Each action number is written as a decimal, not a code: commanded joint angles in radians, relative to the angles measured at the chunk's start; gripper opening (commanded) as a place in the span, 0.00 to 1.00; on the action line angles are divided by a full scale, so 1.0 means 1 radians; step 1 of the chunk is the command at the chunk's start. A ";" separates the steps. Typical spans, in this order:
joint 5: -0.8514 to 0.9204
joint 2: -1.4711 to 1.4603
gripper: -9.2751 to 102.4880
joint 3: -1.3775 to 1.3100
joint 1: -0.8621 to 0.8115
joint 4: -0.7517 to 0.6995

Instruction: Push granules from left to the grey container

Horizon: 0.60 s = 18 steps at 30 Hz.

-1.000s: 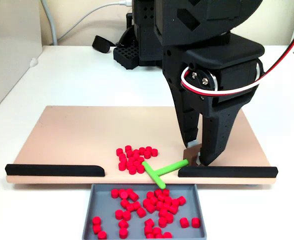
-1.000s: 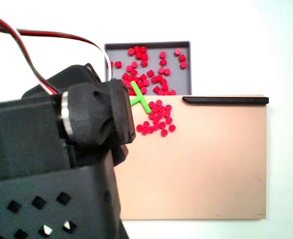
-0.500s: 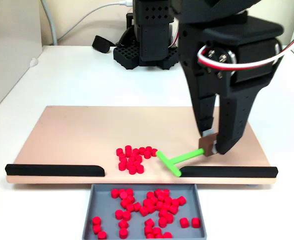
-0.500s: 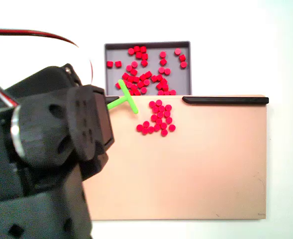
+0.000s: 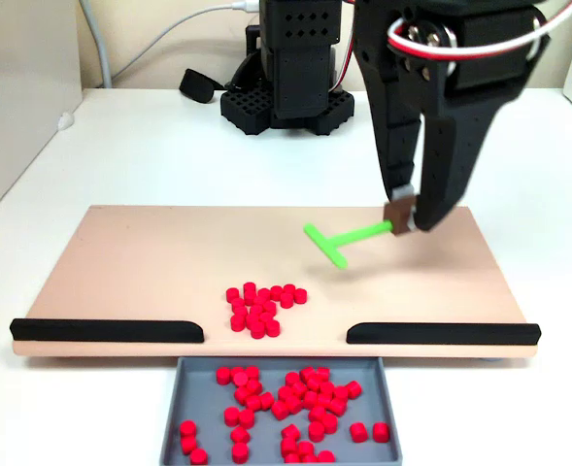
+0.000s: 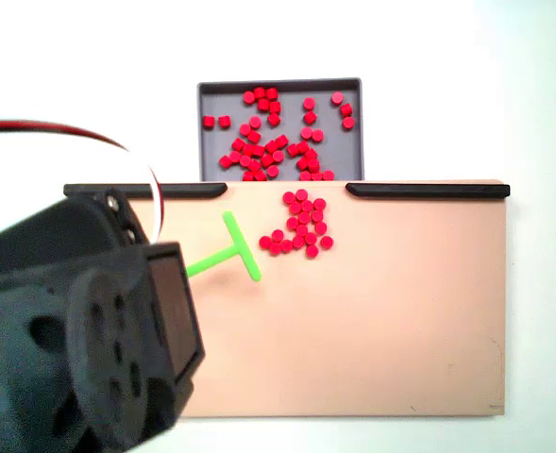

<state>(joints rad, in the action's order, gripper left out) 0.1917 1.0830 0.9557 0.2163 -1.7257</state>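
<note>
The gripper [image 5: 403, 216] was clamped on the stem end of the green T-stick [image 5: 344, 239], carrying it clear of the tan board [image 5: 150, 262], probably so the crossbar could drop in behind the pile and work as a rake. The granules [image 5: 261, 307], small glossy red cylinders, sat on the board just short of the gap between the black strips [image 5: 106, 330]. Past that gap, the grey container [image 5: 174, 413], a shallow matte tray with a low rim, already held plenty of them.

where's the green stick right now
In a fixed view, the green T-shaped stick is held by the gripper over the tan board, up-right of the granules.
</note>
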 commanded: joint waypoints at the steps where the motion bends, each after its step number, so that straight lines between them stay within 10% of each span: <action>1: 0.012 0.161 0.08 0.132 0.029 -0.003; 18: 0.747 0.574 0.08 0.517 0.114 -0.002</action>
<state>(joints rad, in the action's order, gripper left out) 0.7885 1.6168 1.4772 0.3559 -1.7257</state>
